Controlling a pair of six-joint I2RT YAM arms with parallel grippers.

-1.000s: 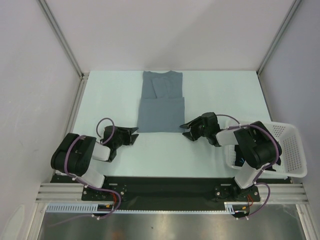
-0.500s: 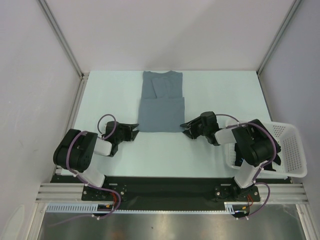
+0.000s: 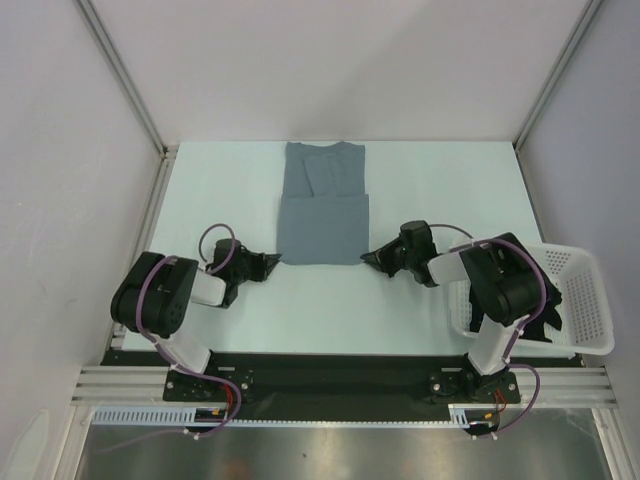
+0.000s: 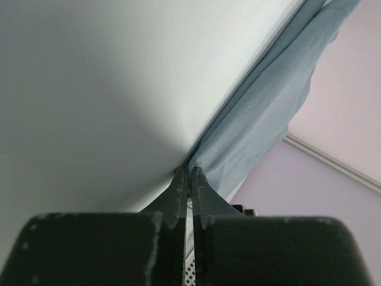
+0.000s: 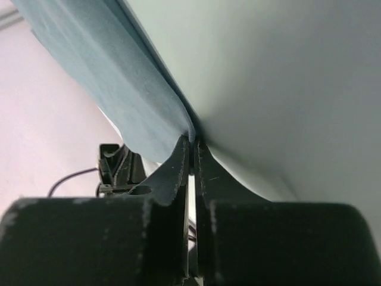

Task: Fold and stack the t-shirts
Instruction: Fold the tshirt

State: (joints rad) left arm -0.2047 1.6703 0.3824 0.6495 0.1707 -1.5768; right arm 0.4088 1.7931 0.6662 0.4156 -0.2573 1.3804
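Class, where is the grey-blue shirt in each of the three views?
Top view: shirt lies centre, far half of table.
Left wrist: shirt upper right, corner at tips of left hand.
Right wrist: shirt upper left, corner at tips of right hand.
Shared landmark: the pale table.

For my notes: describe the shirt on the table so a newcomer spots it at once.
On the pale table, look along the middle toward the far edge. The grey-blue t-shirt lies flat there, folded into a narrow strip, the left tool and right tool at its near corners. Unlike the white lattice basket at the right edge, it is soft, flat cloth.
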